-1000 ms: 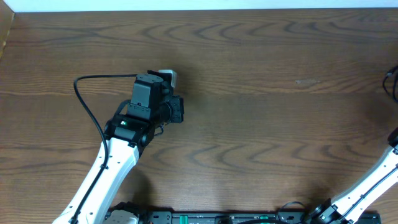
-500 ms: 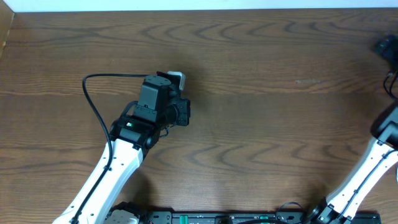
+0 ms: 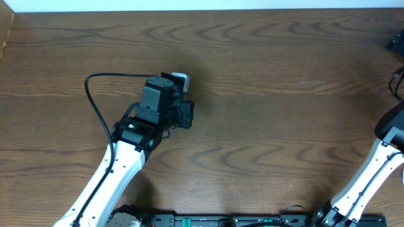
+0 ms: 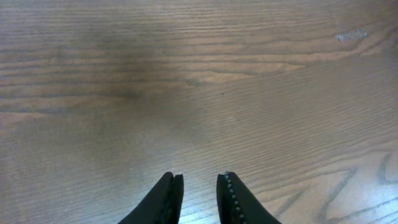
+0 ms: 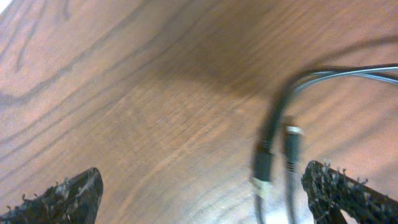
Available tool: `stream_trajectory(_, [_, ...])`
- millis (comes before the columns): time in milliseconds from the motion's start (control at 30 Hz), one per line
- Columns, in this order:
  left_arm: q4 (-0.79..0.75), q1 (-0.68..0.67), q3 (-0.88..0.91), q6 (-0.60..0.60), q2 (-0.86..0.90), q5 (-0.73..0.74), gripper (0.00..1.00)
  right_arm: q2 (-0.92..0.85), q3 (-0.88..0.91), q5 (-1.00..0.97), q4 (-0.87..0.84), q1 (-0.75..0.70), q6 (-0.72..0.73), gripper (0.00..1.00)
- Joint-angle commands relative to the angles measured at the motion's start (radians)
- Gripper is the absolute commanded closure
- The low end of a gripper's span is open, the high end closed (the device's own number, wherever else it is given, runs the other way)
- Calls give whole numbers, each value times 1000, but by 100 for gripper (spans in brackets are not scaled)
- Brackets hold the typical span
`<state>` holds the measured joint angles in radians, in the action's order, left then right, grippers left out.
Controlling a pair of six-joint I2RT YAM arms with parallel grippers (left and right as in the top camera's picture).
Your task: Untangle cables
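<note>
Brown wood-grain bench (image 3: 265, 126) fills every view. The left arm (image 3: 120, 164) reaches over its left-centre and the right arm (image 3: 372, 170) rises along the right edge. The left end effector (image 4: 199, 185) hangs over bare wood, its jaws parted by a narrow gap with nothing between them. The right end effector (image 5: 205, 196) is spread as wide as it goes and is also empty. The cables (image 5: 263, 165) show best in the right wrist view. They lie on the wood just ahead of that end effector, inside its spread and closer to the finger on the view's right side. The overhead view shows part of them at its right edge, so they probably sit at the bench's far right. That makes the right arm much the nearer, with the left well apart. The two cords enter from the view's upper right, bend, and run side by side lengthwise toward the end effector. Their plugs (image 5: 292, 144) point at it. Both cords look dark.
</note>
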<state>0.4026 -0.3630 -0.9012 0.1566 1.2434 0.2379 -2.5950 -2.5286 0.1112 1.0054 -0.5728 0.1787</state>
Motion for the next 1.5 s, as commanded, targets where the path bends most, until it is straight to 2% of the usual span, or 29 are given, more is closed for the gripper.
stream_trajectory(0, [-1,-3,1,-26,-9,-15,75,-14,-111,-210,140,16,39,1])
stream_trajectory(167, [-2,-3,1,-33,-9,-21,73,-14,-222,-508,385,40,257,1])
stream_trajectory(500, [-29,-2,1,-106,-9,-22,64,-9,-445,-578,694,98,455,1])
stream_trajectory(633, [-45,-2,1,-105,-9,-22,56,60,-488,-615,694,137,397,1])
stream_trajectory(800, [-51,-2,1,-105,-10,-21,54,198,-488,-612,693,201,396,1])
stream_trajectory(967, [-64,0,0,-116,-18,-21,54,304,-487,-521,694,247,298,1])
stream_trajectory(1033, [-80,2,0,-116,-30,-21,46,336,-486,-471,694,258,254,1])
stream_trajectory(1067, [-88,5,0,-116,-38,-21,27,346,-486,-444,693,262,232,1])
stream_trajectory(1133, [-99,14,0,-116,-60,-21,18,358,-486,-378,694,280,168,1])
stream_trajectory(1267, [-94,48,0,-116,-114,-22,16,360,-482,-182,694,318,-2,1])
stream_trajectory(1467, [-56,137,0,-116,-186,-22,14,360,-431,-172,694,405,-4,1])
